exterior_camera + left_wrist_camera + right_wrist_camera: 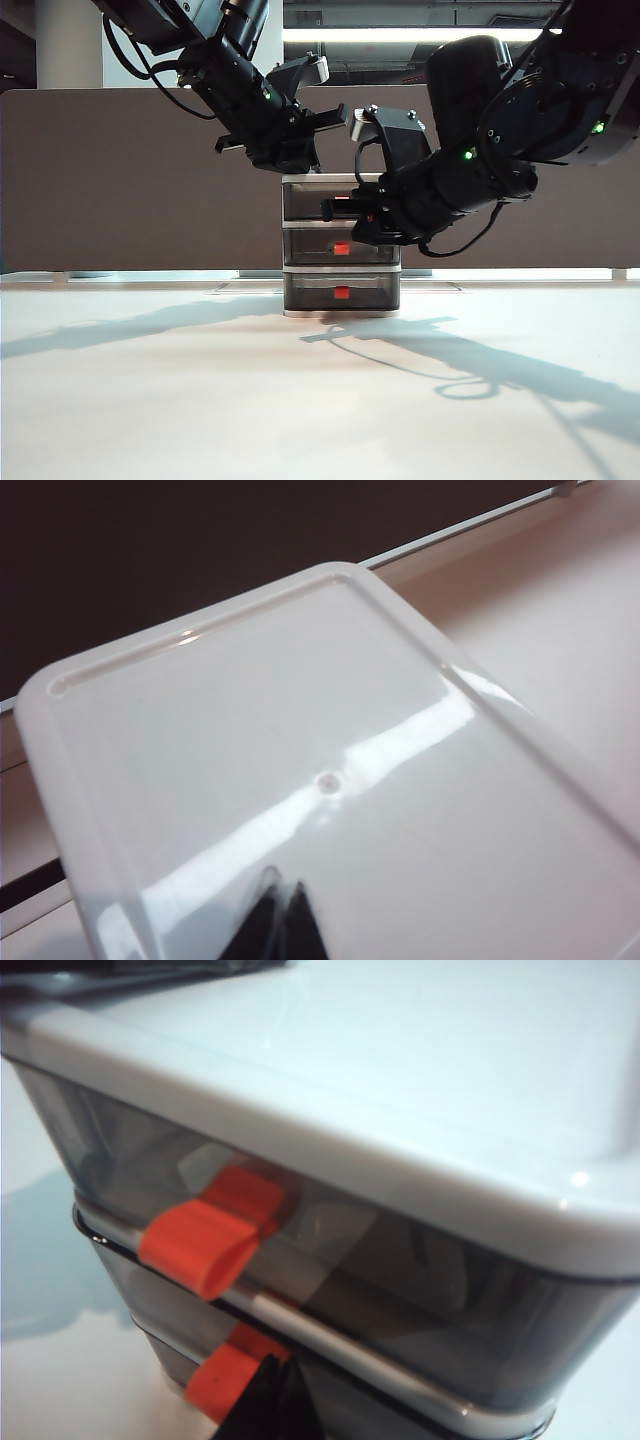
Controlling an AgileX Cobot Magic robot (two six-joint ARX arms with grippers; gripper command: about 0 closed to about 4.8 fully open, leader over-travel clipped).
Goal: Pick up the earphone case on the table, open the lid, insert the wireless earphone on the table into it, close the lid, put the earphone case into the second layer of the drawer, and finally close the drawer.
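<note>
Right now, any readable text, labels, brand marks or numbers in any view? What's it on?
None readable.
Drawer unit: white top and dark fronts blank in all views.
Red handles: plain, no print.
Table: bare, no markings.
Left gripper and right gripper: no lettering visible.

The exterior view sits low at the tabletop, facing the drawer front from well back. The left wrist view looks slantwise, very near, onto the drawer's glossy top beneath the left claw. The right wrist view faces the red-handled fronts just beyond the right claw. All three views share the drawer.
</note>
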